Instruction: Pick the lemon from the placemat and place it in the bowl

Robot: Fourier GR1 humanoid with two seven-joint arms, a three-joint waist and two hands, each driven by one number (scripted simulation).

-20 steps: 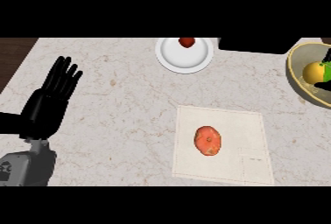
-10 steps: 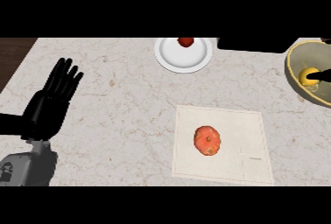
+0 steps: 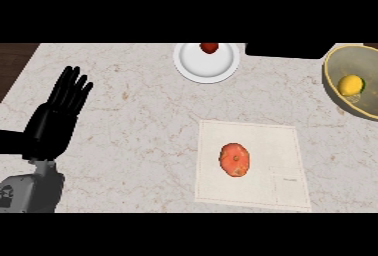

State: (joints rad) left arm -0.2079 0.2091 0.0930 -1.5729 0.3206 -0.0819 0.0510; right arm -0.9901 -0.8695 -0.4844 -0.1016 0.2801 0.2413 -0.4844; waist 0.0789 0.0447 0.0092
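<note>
The small round yellow lemon (image 3: 351,84) sits inside the wide tan bowl (image 3: 331,83) at the right edge of the speckled stone bench (image 3: 133,115), so the job looks done. The pale square cloth placemat (image 3: 277,145) lies near the middle, and only a flat orange-red fruit (image 3: 234,159) rests on it. A round white plate (image 3: 193,64) at the top holds a small dark red fruit (image 3: 210,47). The black left hand (image 3: 60,114) stays apart from everything at the left, fingers straight and spread, just resting. The right hand is out of sight.
</note>
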